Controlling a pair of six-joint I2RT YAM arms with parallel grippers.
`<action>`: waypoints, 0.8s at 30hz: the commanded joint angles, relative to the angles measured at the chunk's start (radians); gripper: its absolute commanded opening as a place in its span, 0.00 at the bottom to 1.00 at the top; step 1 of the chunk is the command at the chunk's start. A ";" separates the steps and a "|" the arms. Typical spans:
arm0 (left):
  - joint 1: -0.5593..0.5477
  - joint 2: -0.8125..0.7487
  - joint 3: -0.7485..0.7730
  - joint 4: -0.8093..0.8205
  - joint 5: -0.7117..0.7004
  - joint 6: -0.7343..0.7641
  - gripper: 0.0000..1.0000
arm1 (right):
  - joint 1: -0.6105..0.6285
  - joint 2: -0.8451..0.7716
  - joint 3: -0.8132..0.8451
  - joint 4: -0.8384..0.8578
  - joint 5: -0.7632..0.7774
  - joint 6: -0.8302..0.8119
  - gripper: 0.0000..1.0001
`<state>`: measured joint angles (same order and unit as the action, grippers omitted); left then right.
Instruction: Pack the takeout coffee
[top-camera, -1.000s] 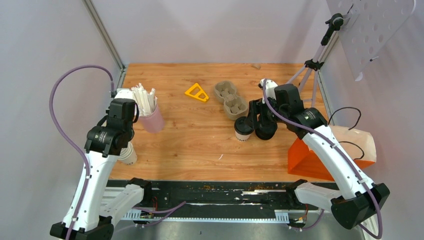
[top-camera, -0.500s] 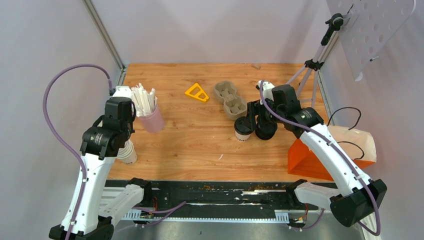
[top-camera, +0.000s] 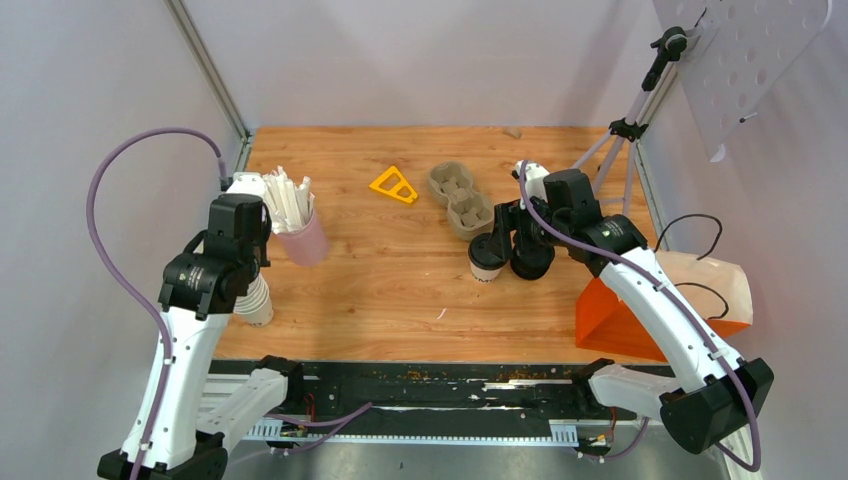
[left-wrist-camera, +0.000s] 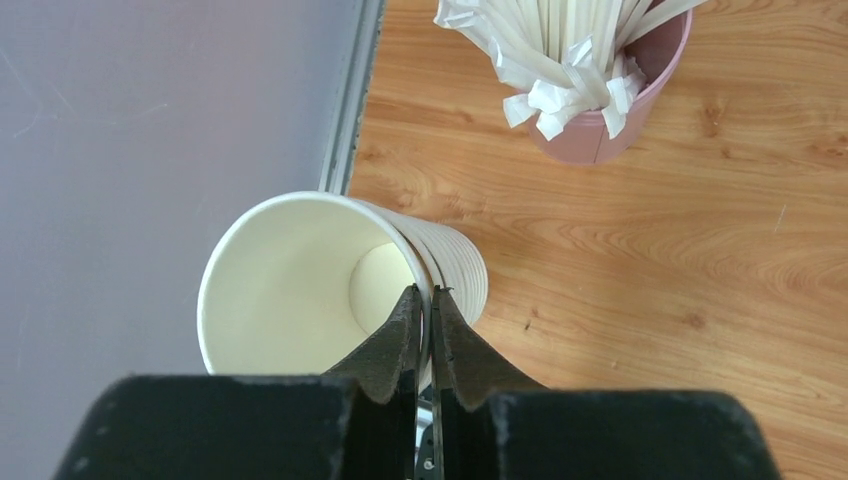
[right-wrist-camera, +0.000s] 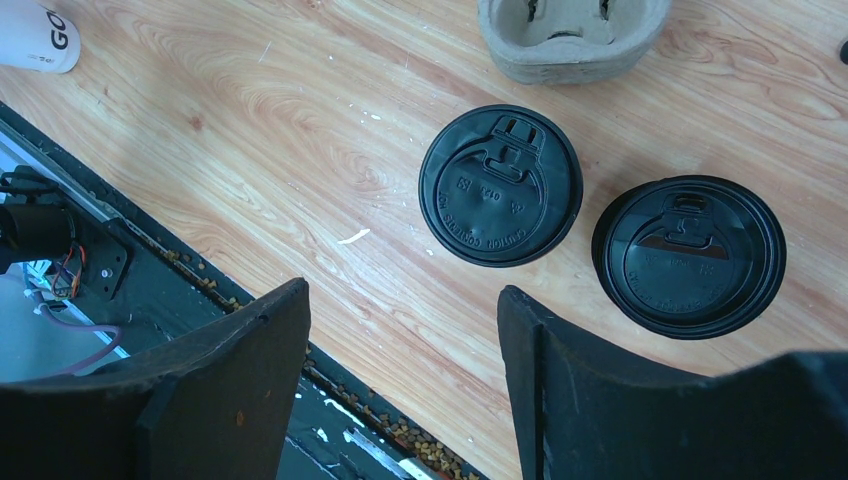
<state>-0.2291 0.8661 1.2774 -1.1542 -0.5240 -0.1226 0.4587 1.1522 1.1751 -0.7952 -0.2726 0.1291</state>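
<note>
Black-lidded small white paper cup (top-camera: 487, 257) upright mid-table, near grey-brown moulded pulp carrier (top-camera: 461, 198) | right gripper (right-wrist-camera: 403, 295) jaws wide apart, cup just ahead, nearer arm | left gripper (left-wrist-camera: 425, 295) clamped on cream lidless paper cup stack (left-wrist-camera: 280, 290) rim

- table (top-camera: 380, 290): wood, showing orange-brown grain and looking smooth with a faint sheen.
- takeout coffee cups (top-camera: 487, 265): white paper sides, appearing matt.
- lids (right-wrist-camera: 500, 185): black moulded plastic with embossed lettering, giving off a soft gloss.
- cup carrier (right-wrist-camera: 572, 40): grey-brown moulded pulp, looking rough and fibrous.
- stack of lidless cups (left-wrist-camera: 300, 290): cream paper, the inside looking smooth.
- pink pot (left-wrist-camera: 620, 120): looking smooth and matt.
- straws (left-wrist-camera: 560, 50): showing white crinkled paper wrapping.
- right gripper (right-wrist-camera: 400, 295): showing matt black plastic.
</note>
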 joint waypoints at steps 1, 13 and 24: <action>0.005 -0.006 0.081 0.008 -0.006 0.027 0.07 | 0.001 -0.019 0.001 0.028 -0.016 -0.006 0.69; 0.005 0.013 0.238 -0.006 0.001 0.053 0.00 | 0.002 -0.017 0.021 0.021 -0.029 -0.004 0.69; -0.019 0.098 0.479 0.032 0.385 0.022 0.00 | 0.001 -0.007 0.011 0.007 0.048 -0.006 0.72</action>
<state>-0.2371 0.9390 1.7020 -1.1748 -0.3229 -0.0879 0.4587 1.1522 1.1751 -0.7967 -0.2653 0.1287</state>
